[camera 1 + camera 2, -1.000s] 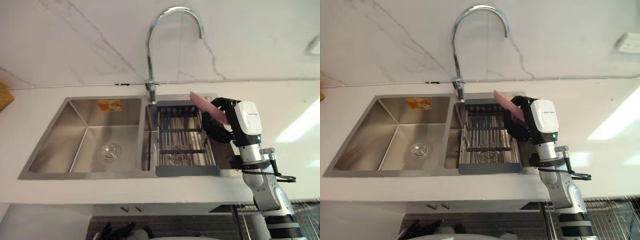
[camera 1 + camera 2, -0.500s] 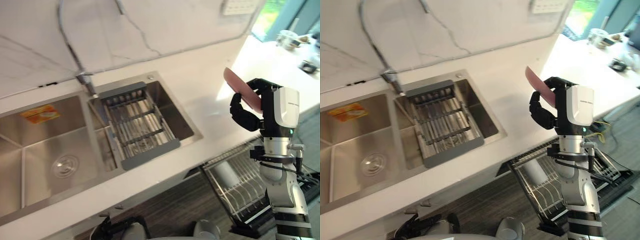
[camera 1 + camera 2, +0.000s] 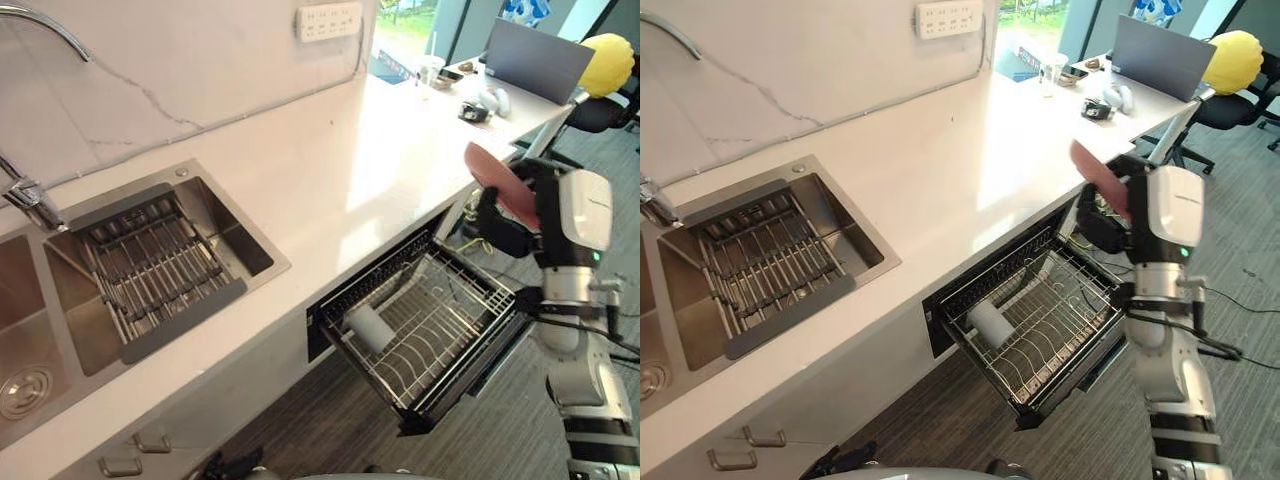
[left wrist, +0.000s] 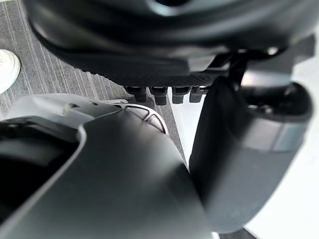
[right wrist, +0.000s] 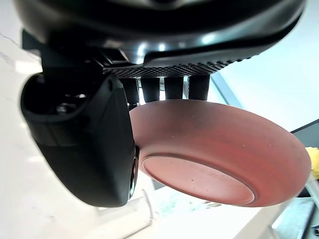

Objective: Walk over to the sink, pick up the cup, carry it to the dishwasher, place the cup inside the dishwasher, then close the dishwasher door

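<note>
Just off the table's (image 3: 330, 170) edge, near the pulled-out dishwasher rack (image 3: 440, 300), the right hand (image 3: 503, 228) has its fingers (image 5: 172, 87) clenched round a tilted pink bowl (image 3: 497, 180); a white cup (image 3: 368, 328) lies in the rack.

The two eye views sit on the head and look down at a slant, from some way off, over the white table (image 3: 330, 170). Both share the sink (image 3: 235, 250) at the left, the pulled-out dishwasher rack (image 3: 450, 310) under the table's edge and the right robot hand (image 3: 505, 225) at the right; in the right eye view all lie slightly more to the left. The left wrist view looks along the left robot hand (image 4: 239, 149), very near, toward the floor (image 4: 50, 69). The right wrist view looks along its own hand, with the pink bowl (image 5: 219, 159) close before it
</note>
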Tool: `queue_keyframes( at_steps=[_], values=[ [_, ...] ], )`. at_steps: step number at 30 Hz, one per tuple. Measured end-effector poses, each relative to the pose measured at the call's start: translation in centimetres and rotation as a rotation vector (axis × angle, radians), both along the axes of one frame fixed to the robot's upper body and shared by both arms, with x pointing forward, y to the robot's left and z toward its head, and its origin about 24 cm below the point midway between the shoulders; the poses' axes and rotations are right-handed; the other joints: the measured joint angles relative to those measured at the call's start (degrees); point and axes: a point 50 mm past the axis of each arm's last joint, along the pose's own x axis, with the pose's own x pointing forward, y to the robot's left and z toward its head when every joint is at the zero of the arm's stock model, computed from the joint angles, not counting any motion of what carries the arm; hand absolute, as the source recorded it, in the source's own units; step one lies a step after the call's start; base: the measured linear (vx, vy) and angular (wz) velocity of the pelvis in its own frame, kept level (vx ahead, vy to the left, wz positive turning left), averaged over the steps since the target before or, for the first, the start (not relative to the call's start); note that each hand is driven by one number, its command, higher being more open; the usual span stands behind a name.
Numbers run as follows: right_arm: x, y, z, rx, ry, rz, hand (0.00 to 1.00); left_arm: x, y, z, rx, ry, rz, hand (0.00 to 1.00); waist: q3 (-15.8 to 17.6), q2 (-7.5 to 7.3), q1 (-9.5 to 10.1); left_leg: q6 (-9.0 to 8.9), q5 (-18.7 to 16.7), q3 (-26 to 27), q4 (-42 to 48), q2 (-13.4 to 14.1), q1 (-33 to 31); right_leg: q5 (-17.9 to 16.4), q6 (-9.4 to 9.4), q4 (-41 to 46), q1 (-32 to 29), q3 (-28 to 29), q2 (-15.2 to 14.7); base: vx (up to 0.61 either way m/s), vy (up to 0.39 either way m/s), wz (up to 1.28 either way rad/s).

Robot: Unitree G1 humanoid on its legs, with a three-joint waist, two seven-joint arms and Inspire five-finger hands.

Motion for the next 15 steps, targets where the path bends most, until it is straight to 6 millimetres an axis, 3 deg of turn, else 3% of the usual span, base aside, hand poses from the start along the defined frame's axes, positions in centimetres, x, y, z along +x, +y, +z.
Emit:
queue_keyframes(
  at_steps=[9,11,15],
  values=[
    [-1.7,1.4,-6.1,0.150,0.235,0.013,0.00,0.1,-0.1,0.0,0.016,0.003,-0.084,1.00,-0.37,0.33,-1.40,0.97,-0.61,0.10,-0.20,-2.99,0.00,3.05,1.29,-3.91,0.98,0.57,-1.82,0.01,0.046,-0.02],
    [-1.7,1.7,-7.9,0.168,0.308,0.022,0.00,0.3,-0.4,0.0,0.011,0.003,-0.109,1.00,-0.10,0.99,-1.51,0.99,-0.63,0.09,-0.65,-3.53,-0.57,3.31,1.43,-3.38,-0.19,0.82,-2.27,-0.04,0.040,-0.03],
    [-1.5,1.8,-9.5,0.187,0.371,0.016,0.00,1.2,-0.9,0.0,0.002,-0.016,-0.139,1.00,1.05,2.67,-1.48,1.60,-0.35,-0.18,-0.70,-4.74,-3.85,4.04,1.49,-2.27,-4.21,1.08,-3.53,-0.06,0.045,0.00]
  ],
)
